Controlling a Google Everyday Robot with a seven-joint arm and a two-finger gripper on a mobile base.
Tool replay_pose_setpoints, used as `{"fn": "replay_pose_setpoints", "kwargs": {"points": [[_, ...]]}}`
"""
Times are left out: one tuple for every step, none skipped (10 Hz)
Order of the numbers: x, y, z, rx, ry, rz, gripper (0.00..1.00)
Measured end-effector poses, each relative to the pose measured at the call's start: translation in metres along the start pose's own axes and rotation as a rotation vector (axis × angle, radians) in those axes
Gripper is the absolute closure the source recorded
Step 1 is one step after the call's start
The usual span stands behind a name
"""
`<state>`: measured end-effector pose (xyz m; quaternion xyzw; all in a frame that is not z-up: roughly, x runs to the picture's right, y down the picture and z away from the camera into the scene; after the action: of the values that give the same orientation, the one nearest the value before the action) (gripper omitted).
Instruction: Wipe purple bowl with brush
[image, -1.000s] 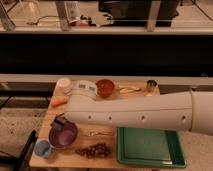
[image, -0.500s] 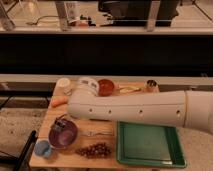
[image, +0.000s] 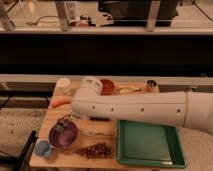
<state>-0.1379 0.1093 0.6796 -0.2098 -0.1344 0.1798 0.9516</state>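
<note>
Nearest you on the wooden table, a small blue cup sits just left of the purple bowl, with grapes and a green tray to its right. The gripper hangs over the bowl's far rim; you cannot tell its grip. Beyond lie a carrot and an orange-red bowl.

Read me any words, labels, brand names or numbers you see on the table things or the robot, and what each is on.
No readable text anywhere.
White tub and small can: any label too blurred to read.
Robot arm, and gripper over the purple bowl: no markings visible.
</note>
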Motion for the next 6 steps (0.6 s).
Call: {"fn": "replay_pose_setpoints", "kwargs": {"points": [[0.005,-0.0011,0.0007,-0.011,0.001,0.013,1.0],[0.0075,-0.0019,0.0013,-0.016,0.001,0.02,1.0],[0.0113,-0.0033,0.0026,-0.024,0.002,0.028,1.0],[0.014,-0.0044,0.0039,-0.029,0.004,0.033,1.0],[0.0143,-0.0045,0.0057,-0.034,0.005,0.031,1.0],[0.0138,-0.0042,0.0079,-0.038,0.006,0.026,1.0]]}}
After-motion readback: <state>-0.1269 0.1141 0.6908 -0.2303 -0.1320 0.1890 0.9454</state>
